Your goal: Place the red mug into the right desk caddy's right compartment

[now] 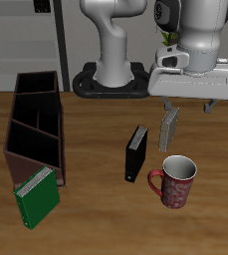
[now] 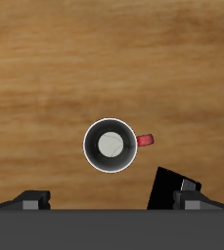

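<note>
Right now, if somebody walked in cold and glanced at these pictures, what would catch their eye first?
Probably the red mug, standing upright on the bare wooden table near the front edge, with the gripper hanging just above and behind it, holding nothing. Next, the long dark brown caddy across the table, a green book leaning at its near end. A small black book stands between mug and caddy.

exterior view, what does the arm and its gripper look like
The arm is glossy white with rounded segments and dark grey joint bands, on a black base plate. The gripper has a boxy white-and-grey body with dark grey jaws. No cables or markings are visible.
</note>
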Available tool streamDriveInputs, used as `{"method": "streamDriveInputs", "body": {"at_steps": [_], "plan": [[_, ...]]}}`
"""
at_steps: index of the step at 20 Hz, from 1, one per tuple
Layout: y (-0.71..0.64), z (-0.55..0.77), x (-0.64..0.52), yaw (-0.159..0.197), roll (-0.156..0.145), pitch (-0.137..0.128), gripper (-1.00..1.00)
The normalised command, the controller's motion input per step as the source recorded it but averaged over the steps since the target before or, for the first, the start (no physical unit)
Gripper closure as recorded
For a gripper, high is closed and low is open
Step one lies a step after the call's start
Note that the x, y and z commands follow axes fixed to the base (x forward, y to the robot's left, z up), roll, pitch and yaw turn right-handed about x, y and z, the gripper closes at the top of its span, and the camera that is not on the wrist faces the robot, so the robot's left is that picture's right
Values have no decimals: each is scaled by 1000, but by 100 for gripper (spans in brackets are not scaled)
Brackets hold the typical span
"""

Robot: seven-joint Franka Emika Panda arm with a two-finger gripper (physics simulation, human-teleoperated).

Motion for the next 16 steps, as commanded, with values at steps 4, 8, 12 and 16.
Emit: {"method": "streamDriveInputs", "body": {"at_steps": [4,8,12,16], "plan": [[239,-313,151,-4,30,22,-100],[185,-390,107,38,24,23,-100],[80,-259,47,6,5,29,-100],[68,-320,70,27,-10,16,-100]]}}
